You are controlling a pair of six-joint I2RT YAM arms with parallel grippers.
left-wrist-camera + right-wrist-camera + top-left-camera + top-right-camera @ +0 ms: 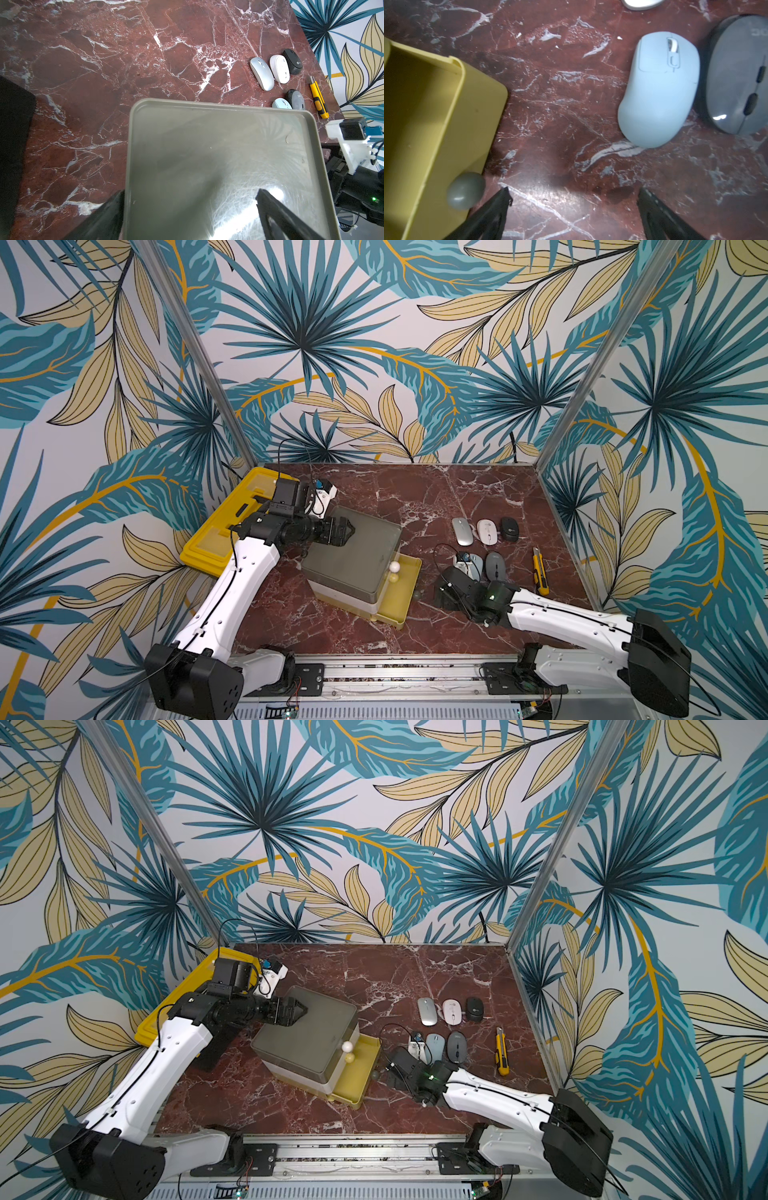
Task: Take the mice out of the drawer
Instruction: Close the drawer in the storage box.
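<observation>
Five mice lie on the marble at the right in both top views: silver (462, 531), white (487, 531) and black (509, 529) in a back row, pale blue (658, 89) and dark grey (735, 79) in front. The yellow drawer (405, 593) stands pulled out at the bottom of the grey-topped drawer unit (353, 551); the part of its inside that shows holds nothing. My right gripper (575, 193) is open over bare marble between the drawer's corner (436, 104) and the pale blue mouse. My left gripper (187, 201) is open, straddling the unit's top edge.
A yellow-black utility knife (540, 570) lies right of the mice, near the right wall. A yellow tray (216, 539) sits at the back left under the left arm. Round knobs, white (395, 567), yellow (393, 578) and grey-green (466, 191), stick out from the drawer fronts.
</observation>
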